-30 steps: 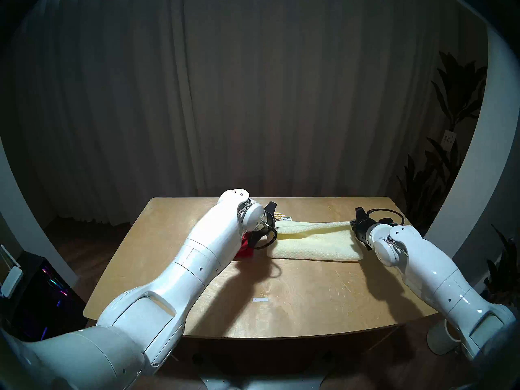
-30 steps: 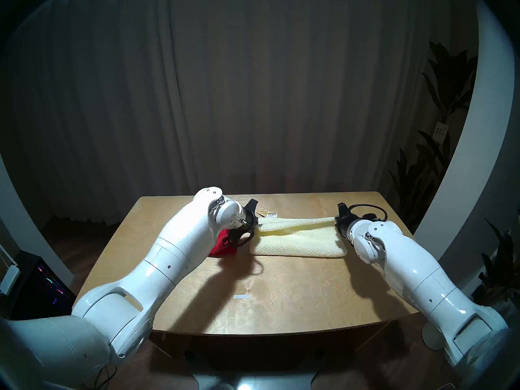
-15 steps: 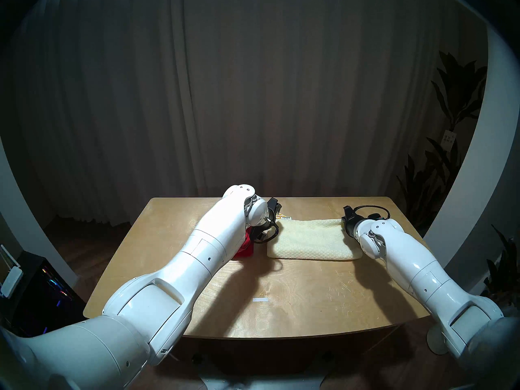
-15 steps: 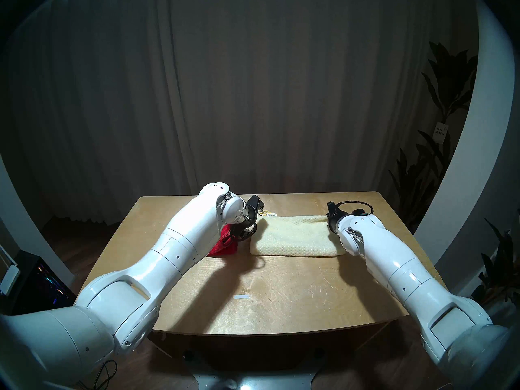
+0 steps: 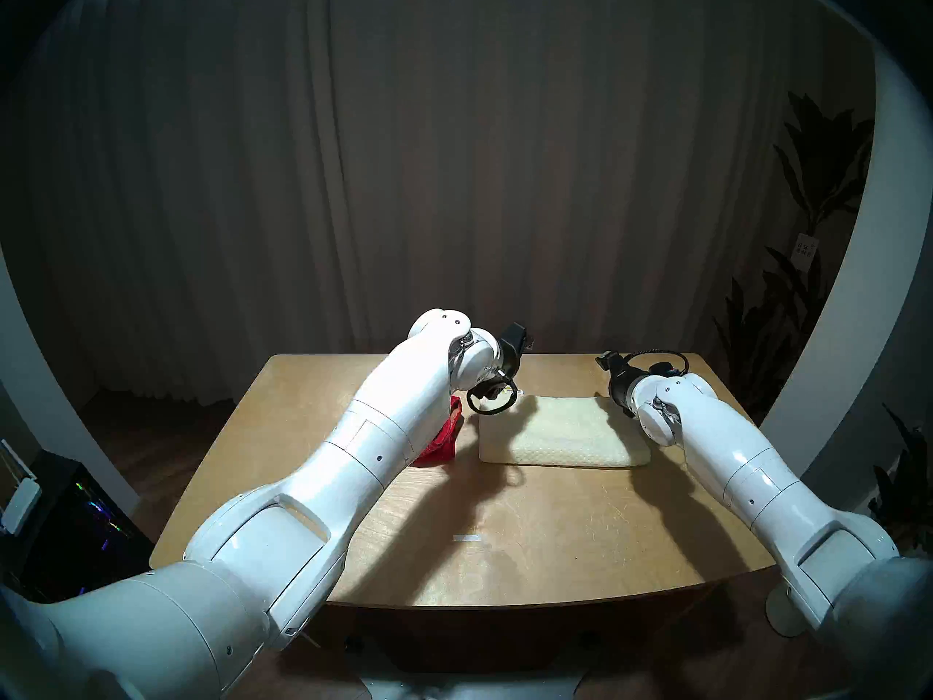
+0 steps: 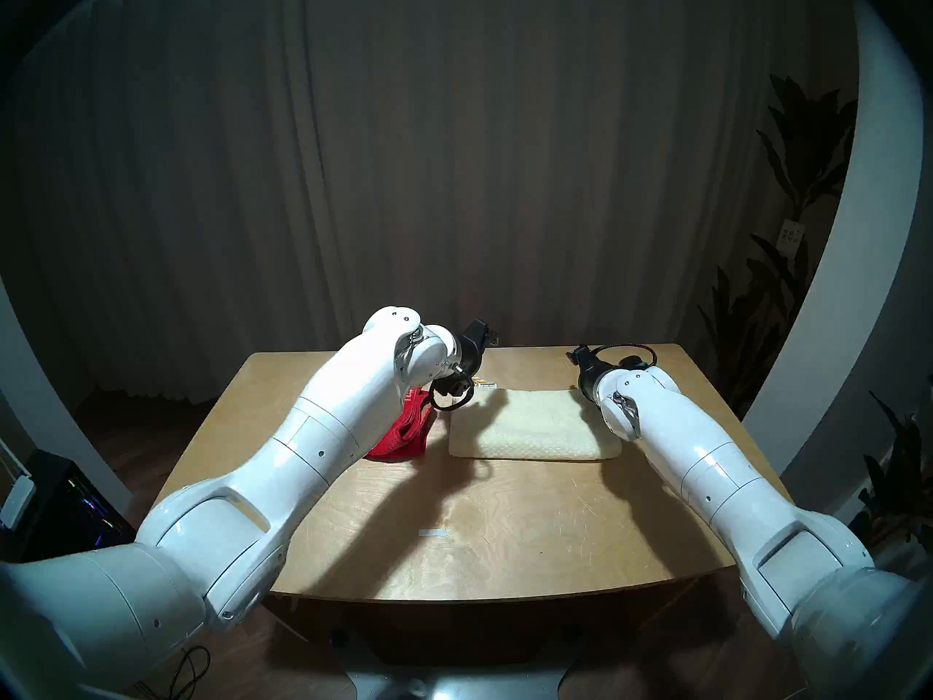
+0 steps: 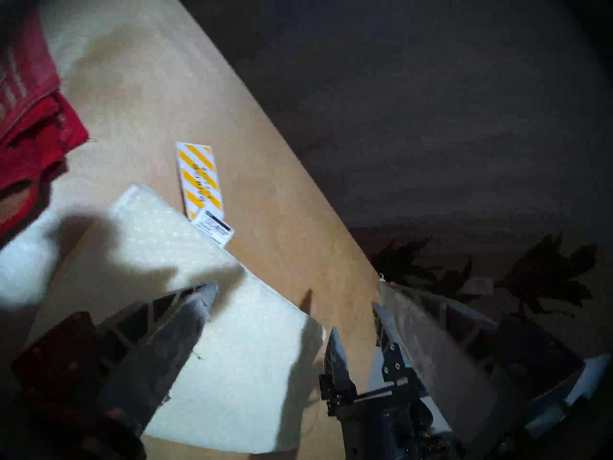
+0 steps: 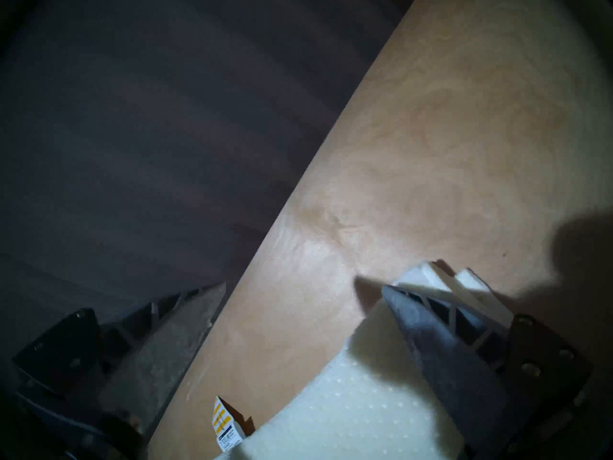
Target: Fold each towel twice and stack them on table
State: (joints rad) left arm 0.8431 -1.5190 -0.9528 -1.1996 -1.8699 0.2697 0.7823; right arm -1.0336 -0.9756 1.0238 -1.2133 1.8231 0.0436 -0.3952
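Note:
The cream-white dotted towel [image 5: 560, 431] lies folded flat on the plywood table [image 5: 555, 532], right of centre. A bright red towel [image 5: 444, 441] lies bunched to its left, partly hidden behind my left forearm. My left gripper [image 5: 525, 339] hovers above the cream towel's far left corner. In the left wrist view this gripper [image 7: 295, 293] is open and holds nothing, with the cream towel [image 7: 232, 366] below it. My right gripper [image 5: 604, 359] hangs over the towel's far right corner. The right wrist view shows it [image 8: 303, 290] open above the table [image 8: 431, 150].
A yellow-striped paper tag [image 7: 199, 177] lies at the cream towel's far left corner. A white tape mark [image 5: 467, 538] sits on the near part of the table. A dark computer box [image 5: 65, 522] stands on the floor at left, plants [image 5: 808, 279] at right, curtains behind.
Both grippers opened and let go of the cream towel's lifted edge, which now lies flat on the folded towel. My left gripper rose, and both grippers moved toward the table's far edge.

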